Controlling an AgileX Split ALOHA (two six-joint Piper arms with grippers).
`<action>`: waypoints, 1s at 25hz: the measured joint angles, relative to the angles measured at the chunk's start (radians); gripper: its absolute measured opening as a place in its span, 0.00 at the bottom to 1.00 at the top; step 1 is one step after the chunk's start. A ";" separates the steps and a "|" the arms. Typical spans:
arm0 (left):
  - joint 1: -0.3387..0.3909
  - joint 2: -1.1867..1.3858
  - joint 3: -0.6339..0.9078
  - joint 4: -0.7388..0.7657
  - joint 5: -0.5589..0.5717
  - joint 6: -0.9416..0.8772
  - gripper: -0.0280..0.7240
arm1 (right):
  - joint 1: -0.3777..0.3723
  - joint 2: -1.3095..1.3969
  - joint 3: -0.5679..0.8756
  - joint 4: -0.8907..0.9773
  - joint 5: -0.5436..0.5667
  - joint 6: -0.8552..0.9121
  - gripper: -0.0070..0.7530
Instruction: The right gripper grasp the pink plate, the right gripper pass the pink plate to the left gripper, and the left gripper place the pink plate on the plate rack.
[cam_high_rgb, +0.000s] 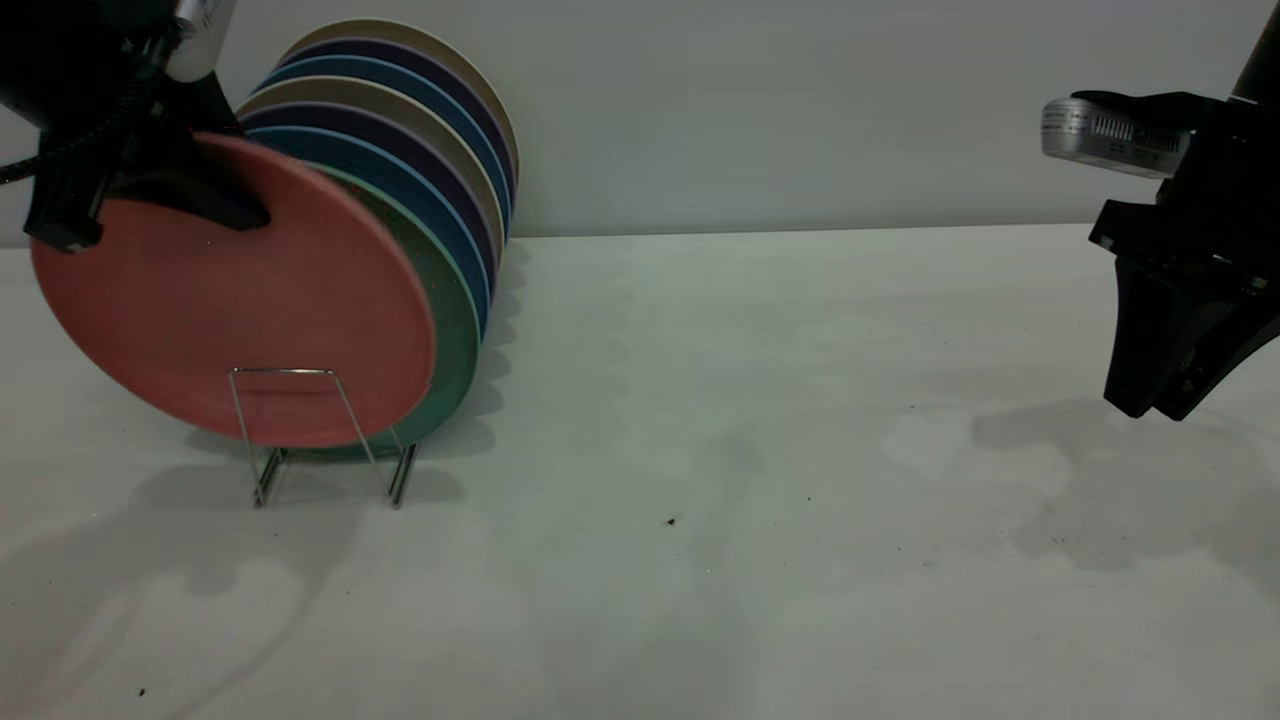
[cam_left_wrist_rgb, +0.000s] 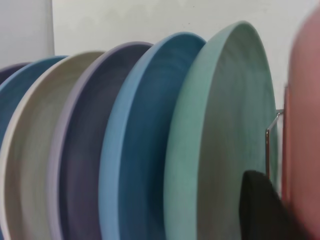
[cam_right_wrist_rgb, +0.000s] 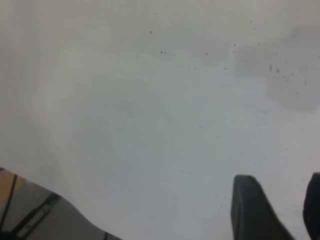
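At the front end of the thin silver wire plate rack (cam_high_rgb: 320, 435), the left gripper (cam_high_rgb: 150, 195), black and wedge-jawed, had its jaws closed over the upper rim of the round, matte salmon-pink plate (cam_high_rgb: 240, 320). The plate stood on edge and slightly tilted, its lower rim behind the rack's front trapezoid loop. Just behind it stood a mint-green plate (cam_high_rgb: 450, 310), then a close row of blue, purple and beige plates (cam_high_rgb: 420, 110), all upright with low raised rims. Well away from the rack, across the pale speckled tabletop (cam_high_rgb: 700, 450), the right gripper (cam_high_rgb: 1160, 405) hung above the surface, its tapered black jaws slightly apart at the tips and empty.
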 joint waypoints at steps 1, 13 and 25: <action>0.000 0.000 0.000 0.000 -0.002 0.000 0.39 | 0.000 0.000 0.000 0.000 0.000 0.000 0.37; 0.000 -0.015 -0.006 -0.001 0.011 -0.001 0.60 | 0.000 0.000 0.000 0.000 0.000 0.000 0.37; 0.000 -0.261 -0.006 -0.086 0.034 -0.527 0.60 | 0.000 0.000 -0.106 -0.027 0.075 0.049 0.37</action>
